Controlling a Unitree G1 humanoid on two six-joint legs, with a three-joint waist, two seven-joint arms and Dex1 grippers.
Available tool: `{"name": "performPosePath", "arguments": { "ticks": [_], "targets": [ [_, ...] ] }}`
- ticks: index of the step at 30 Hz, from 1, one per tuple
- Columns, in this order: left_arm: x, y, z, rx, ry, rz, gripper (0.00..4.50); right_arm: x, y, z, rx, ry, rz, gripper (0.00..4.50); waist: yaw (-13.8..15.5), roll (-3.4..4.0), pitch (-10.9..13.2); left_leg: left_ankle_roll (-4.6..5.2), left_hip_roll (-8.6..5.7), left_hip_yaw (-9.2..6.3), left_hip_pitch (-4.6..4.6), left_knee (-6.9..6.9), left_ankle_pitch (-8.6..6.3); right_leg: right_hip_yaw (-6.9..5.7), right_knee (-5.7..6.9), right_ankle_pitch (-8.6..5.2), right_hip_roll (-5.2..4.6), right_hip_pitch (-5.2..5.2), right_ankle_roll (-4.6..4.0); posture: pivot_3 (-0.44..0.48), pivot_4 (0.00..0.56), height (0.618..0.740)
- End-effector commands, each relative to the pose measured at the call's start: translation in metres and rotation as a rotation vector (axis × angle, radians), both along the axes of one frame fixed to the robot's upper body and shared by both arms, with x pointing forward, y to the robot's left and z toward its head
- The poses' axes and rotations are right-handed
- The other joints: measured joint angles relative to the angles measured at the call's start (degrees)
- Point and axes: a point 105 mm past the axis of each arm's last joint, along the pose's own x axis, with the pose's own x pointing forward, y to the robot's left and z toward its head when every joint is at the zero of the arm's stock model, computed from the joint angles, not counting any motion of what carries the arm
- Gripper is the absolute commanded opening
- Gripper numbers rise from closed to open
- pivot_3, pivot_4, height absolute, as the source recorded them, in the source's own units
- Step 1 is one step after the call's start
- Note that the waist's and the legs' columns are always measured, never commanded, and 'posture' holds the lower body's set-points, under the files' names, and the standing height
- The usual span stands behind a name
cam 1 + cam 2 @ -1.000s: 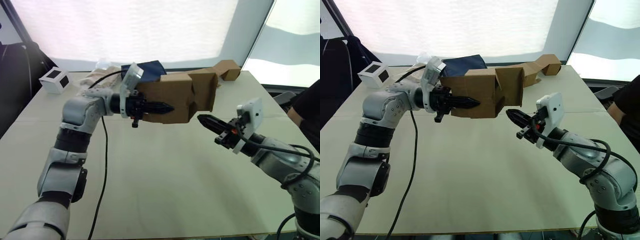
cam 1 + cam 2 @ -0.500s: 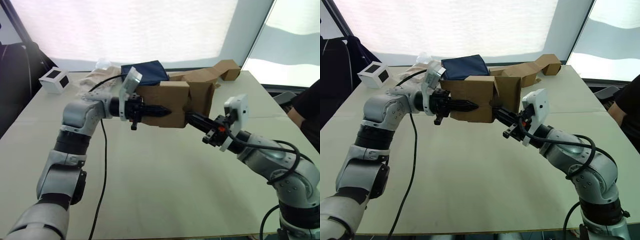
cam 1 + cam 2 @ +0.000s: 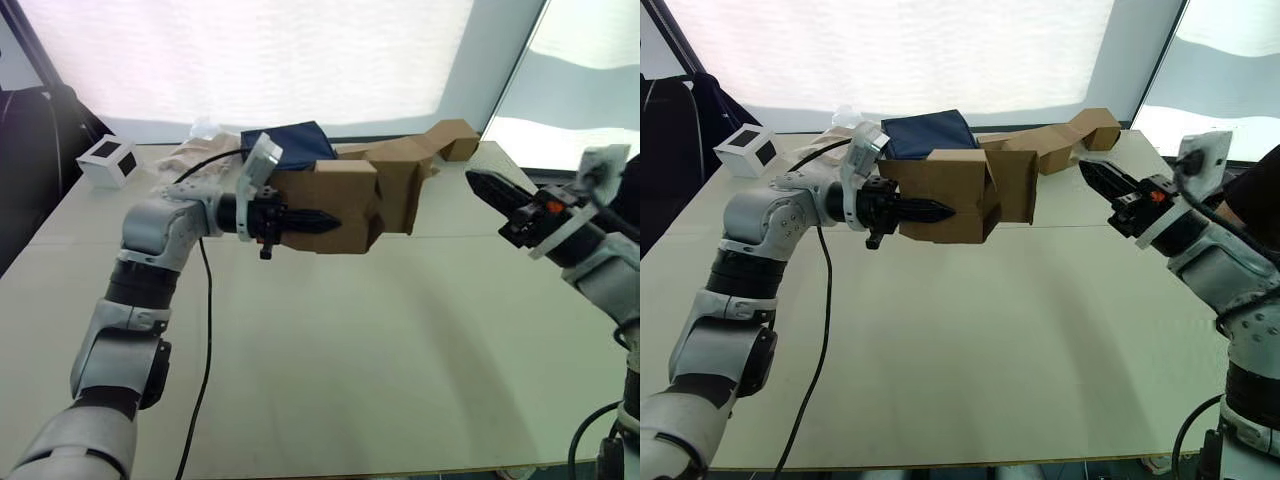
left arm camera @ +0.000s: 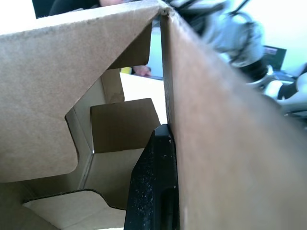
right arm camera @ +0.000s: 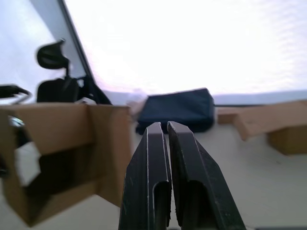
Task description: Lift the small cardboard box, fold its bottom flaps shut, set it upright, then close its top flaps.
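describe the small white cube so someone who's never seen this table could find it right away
Start at the table and go to its far corner on the robot's left, beyond the left arm. The small white cube sits there alone near the edge. It is the one white thing with black faces; the small cardboard box, the flattened cardboard and the dark blue bag are brown or navy.

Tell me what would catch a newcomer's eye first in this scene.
The small cardboard box held in the air over the far middle of the table, clamped by the left gripper on one wall, flaps hanging open. Next, the right gripper, fingers together, raised off to the box's right and apart from it. Behind lie a dark blue bag and flattened cardboard.
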Motion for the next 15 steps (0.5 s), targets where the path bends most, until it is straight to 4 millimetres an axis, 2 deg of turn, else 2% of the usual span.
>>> {"name": "performPosePath", "arguments": {
  "ticks": [1,4,6,9,12,15],
  "targets": [
    [-0.010,0.000,0.021,-0.030,-0.070,-0.040,0.10,0.016,0.004,-0.006,-0.103,-0.014,0.006,0.13,-0.06,0.04,0.01,0.00,0.00,0.00,0.00,-0.01,0.00,0.00,0.00,0.00,0.01,0.00,0.00,0.000,0.150,0.740],
    [-0.010,-0.001,0.023,-0.029,-0.070,-0.042,0.10,0.027,0.013,-0.008,-0.107,-0.025,0.041,0.13,-0.12,0.09,0.03,0.00,0.01,0.03,0.02,0.00,0.00,0.06,0.05,0.00,0.02,-0.04,0.00,0.000,0.150,0.740],
    [-0.010,-0.002,0.023,-0.029,-0.067,-0.040,0.10,0.025,0.028,-0.006,-0.076,-0.037,0.121,0.13,0.04,0.09,0.03,0.00,0.02,0.02,0.02,0.00,0.00,0.06,0.06,0.00,0.02,-0.04,0.00,0.000,0.150,0.740],
    [-0.009,-0.001,0.022,-0.031,-0.061,-0.027,0.10,0.013,0.048,0.001,0.001,-0.051,0.246,0.13,0.15,0.09,0.03,-0.01,0.03,0.01,0.01,0.00,0.00,0.06,0.06,0.00,0.00,-0.05,0.00,0.000,0.150,0.740],
    [-0.005,0.001,0.023,-0.044,-0.053,-0.001,0.10,-0.008,0.067,0.007,0.092,-0.053,0.390,0.13,0.31,0.09,0.03,-0.01,0.03,0.01,0.00,0.00,0.01,0.05,0.07,0.00,-0.04,-0.04,0.00,0.000,0.150,0.740],
    [-0.002,0.002,0.026,-0.064,-0.039,0.007,0.10,-0.023,0.078,0.010,0.197,-0.055,0.442,0.13,0.28,0.09,0.03,-0.01,0.02,-0.01,-0.01,0.01,0.01,0.04,0.07,0.00,-0.07,-0.04,0.01,0.000,0.150,0.740]
  ]
}}
